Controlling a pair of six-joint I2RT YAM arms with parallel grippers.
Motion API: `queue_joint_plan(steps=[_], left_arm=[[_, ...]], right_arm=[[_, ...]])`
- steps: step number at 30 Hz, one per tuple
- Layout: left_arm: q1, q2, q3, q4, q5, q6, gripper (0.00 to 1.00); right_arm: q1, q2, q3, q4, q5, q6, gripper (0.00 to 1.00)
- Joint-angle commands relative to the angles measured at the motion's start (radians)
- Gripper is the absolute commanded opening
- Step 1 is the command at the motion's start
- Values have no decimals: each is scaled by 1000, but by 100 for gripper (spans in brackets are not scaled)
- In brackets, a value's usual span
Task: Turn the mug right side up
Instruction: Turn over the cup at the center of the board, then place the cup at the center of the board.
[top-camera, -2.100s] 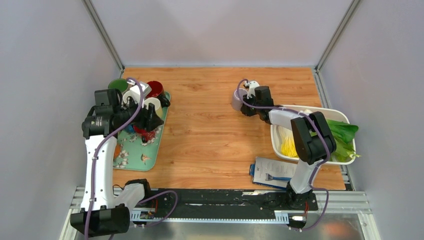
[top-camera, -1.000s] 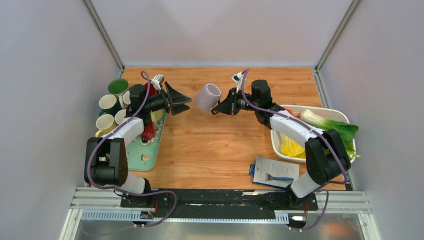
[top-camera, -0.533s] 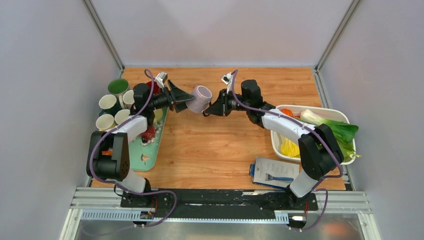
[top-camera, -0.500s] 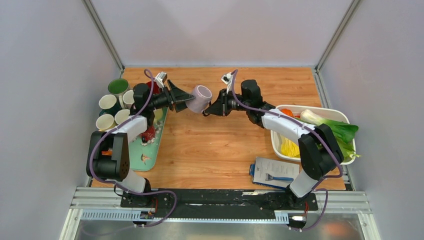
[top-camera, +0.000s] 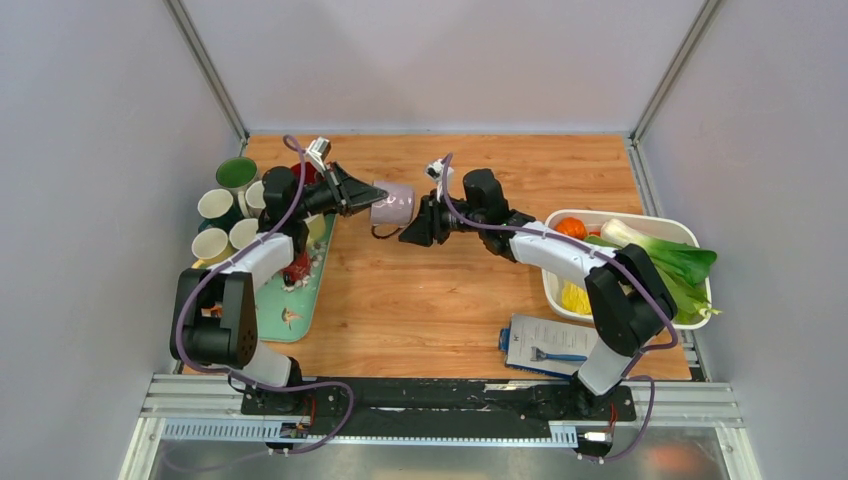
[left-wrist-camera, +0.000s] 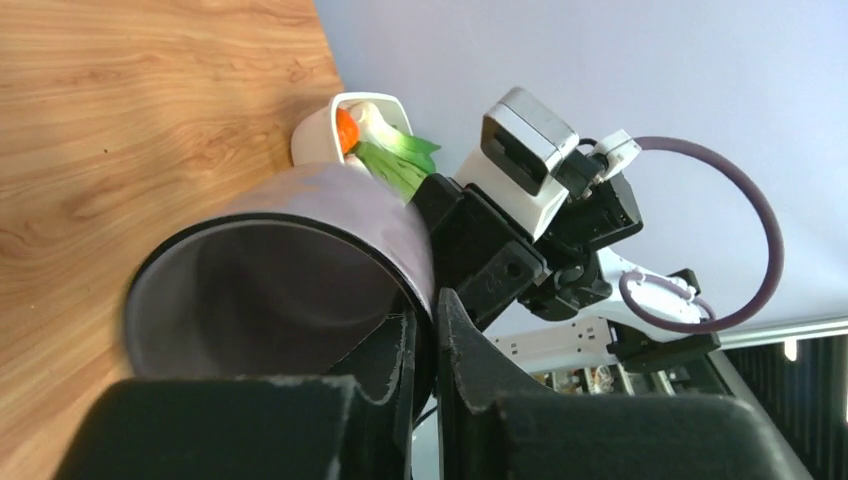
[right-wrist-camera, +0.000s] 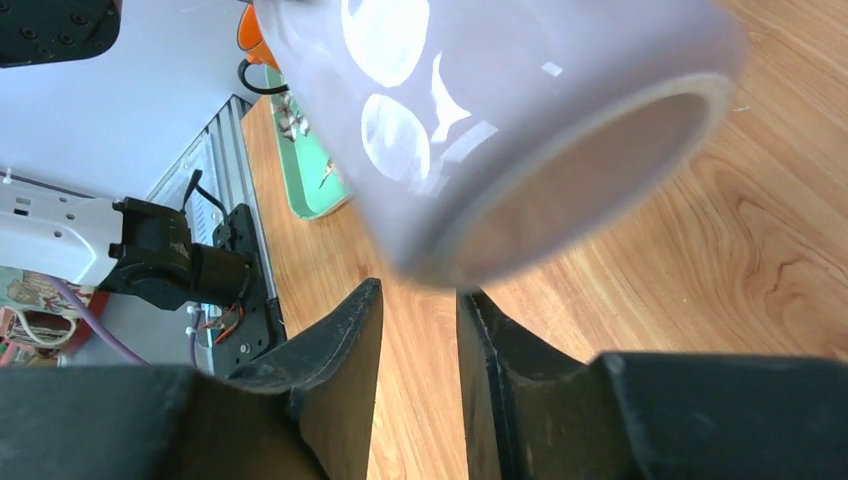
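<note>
From above, the lilac mug (top-camera: 392, 203) hangs on its side over the table's (top-camera: 450, 300) far half, between both grippers. The left wrist view shows the left gripper (left-wrist-camera: 425, 310) clamped on the mug's wall at the rim. In the right wrist view, the right gripper (right-wrist-camera: 420, 300) stands parted just under the mug's base.

The mug (right-wrist-camera: 480, 120) looks glossy and smooth, the table (top-camera: 440, 290) matt wood-grain.

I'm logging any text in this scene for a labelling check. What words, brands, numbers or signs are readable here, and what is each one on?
Print on the leaflet: lines of text, too small to read.
Marks on the mug: pale round shapes only, no words or numbers.
Nothing else in any view carries legible text.
</note>
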Motion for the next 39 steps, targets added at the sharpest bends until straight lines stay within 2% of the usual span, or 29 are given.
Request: queue_joint_plan(steps=[1, 4, 7, 8, 10, 11, 12, 13, 15, 17, 22, 24, 28, 34, 39], left_arm=[[-5, -43, 6, 72, 12, 27, 8], [-5, -50, 31, 13, 32, 84, 4], [-5, -70, 62, -81, 68, 223, 0], [-6, -85, 85, -178, 70, 265, 0], [-7, -107, 146, -494, 62, 491, 0], [-13, -112, 174, -748, 16, 717, 0], [-20, -119, 225, -870, -18, 824, 0], [-39, -120, 248, -1064, -90, 1024, 0], [-67, -118, 283, -1237, -193, 1202, 0], [-96, -117, 288, -1328, -282, 1284, 0], [-223, -132, 263, -1405, -582, 1469, 0], [-276, -131, 249, -1409, -657, 1491, 0], [-308, -108, 223, -1385, -757, 1479, 0], [-321, -78, 202, -1340, -844, 1427, 2], [-353, -45, 196, -1342, -827, 1415, 19]], right_arm=[[4, -16, 7, 35, 26, -43, 39], [5, -27, -12, 29, 31, -84, 52], [5, -68, -67, 14, 17, -161, 66], [5, -88, -94, 8, 14, -189, 72], [2, -131, -146, -4, 8, -225, 80], [0, -153, -175, -13, 6, -243, 82], [-3, -174, -200, -19, 6, -261, 85], [-8, -196, -224, -26, 7, -278, 87], [-20, -235, -264, -40, 12, -301, 89], [-42, -265, -297, -42, 8, -302, 93], [-95, -317, -343, -58, 45, -318, 97], [-112, -331, -351, -69, 73, -333, 98], [-145, -353, -368, -83, 105, -352, 99], [-179, -379, -401, -84, 105, -346, 100], [-192, -396, -416, -83, 105, -351, 100]])
